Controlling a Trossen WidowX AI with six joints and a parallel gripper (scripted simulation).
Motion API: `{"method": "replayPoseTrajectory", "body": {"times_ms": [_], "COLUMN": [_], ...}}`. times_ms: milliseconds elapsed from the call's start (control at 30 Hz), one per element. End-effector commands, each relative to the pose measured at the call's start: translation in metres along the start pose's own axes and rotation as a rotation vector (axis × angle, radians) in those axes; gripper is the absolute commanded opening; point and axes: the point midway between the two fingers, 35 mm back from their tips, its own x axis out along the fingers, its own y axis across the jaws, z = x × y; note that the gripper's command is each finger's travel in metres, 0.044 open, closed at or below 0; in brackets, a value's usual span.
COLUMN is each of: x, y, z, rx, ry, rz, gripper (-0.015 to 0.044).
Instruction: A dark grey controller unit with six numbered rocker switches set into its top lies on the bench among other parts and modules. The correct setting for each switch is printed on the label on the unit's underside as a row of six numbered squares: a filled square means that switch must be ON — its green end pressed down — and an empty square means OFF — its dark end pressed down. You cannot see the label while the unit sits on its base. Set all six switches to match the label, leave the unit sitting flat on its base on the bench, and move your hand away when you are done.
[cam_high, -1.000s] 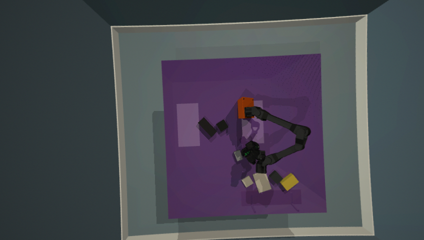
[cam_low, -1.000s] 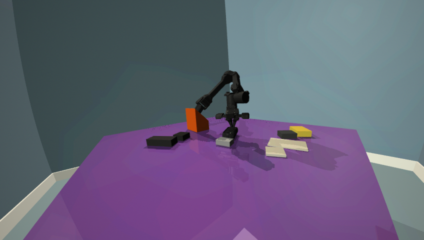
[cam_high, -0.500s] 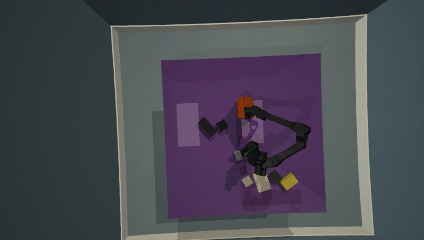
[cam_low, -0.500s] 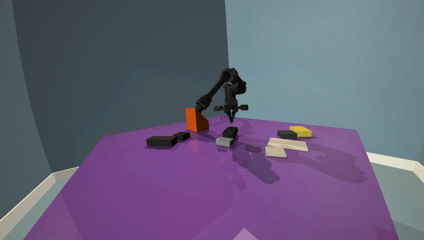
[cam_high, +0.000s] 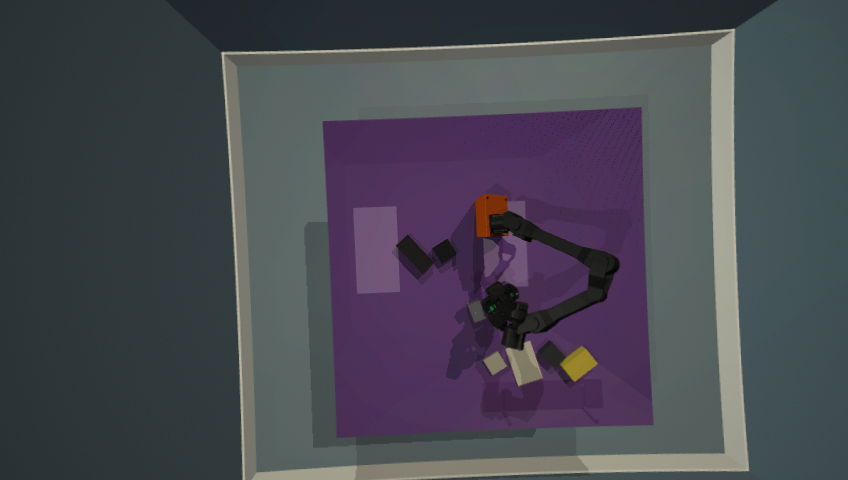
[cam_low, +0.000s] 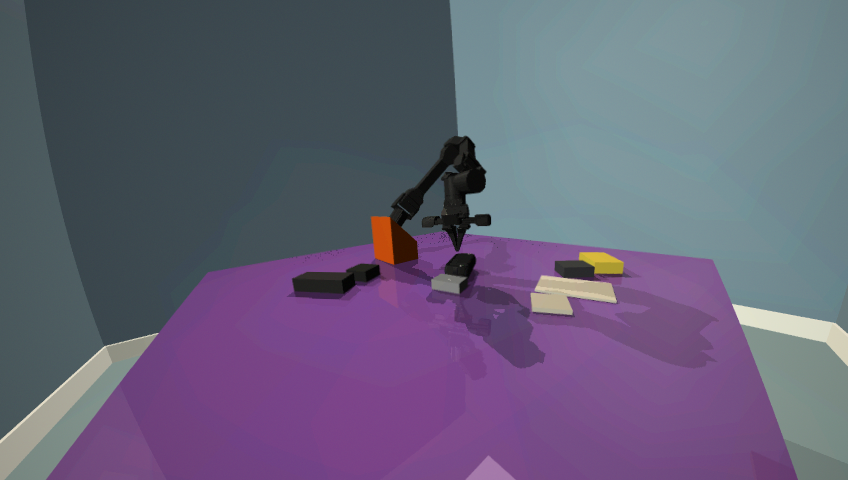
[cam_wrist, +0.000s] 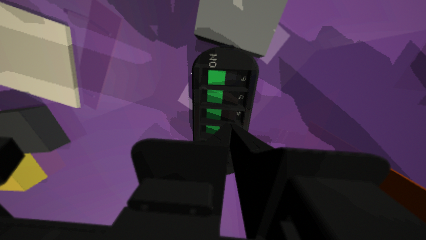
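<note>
In the exterior view the gripper, its fingers pressed together on nothing, hangs just above the dark switch box, which sits near the middle of the frame on the purple desk. The wrist view shows four green switch ends — a column at upper centre — with a grey block just beside the box's far end, at the top edge.

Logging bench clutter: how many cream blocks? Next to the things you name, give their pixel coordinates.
2: larger slab (cam_high: 525, 367) (cam_low: 576, 289) (cam_wrist: 35, 55) beside the dark grey block (cam_high: 552, 354) (cam_low: 574, 270) (cam_wrist: 35, 130); smaller block (cam_high: 494, 362) (cam_low: 551, 303) on its other side. Others may be hidden.
</note>
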Motion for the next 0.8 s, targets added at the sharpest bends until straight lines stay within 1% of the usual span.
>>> {"method": "replayPoseTrajectory", "body": {"times_ms": [0,600,767], "x": [0.008,0.034,0.035], "y": [-0.003,-0.003,-0.003], "z": [-0.001,-0.001,-0.001], "rx": [0.011,0.011,0.011], "ry": [0.009,0.01,0.01], "rz": [-0.007,-0.006,-0.006], "gripper": [0.0,0.0,0.0]}}
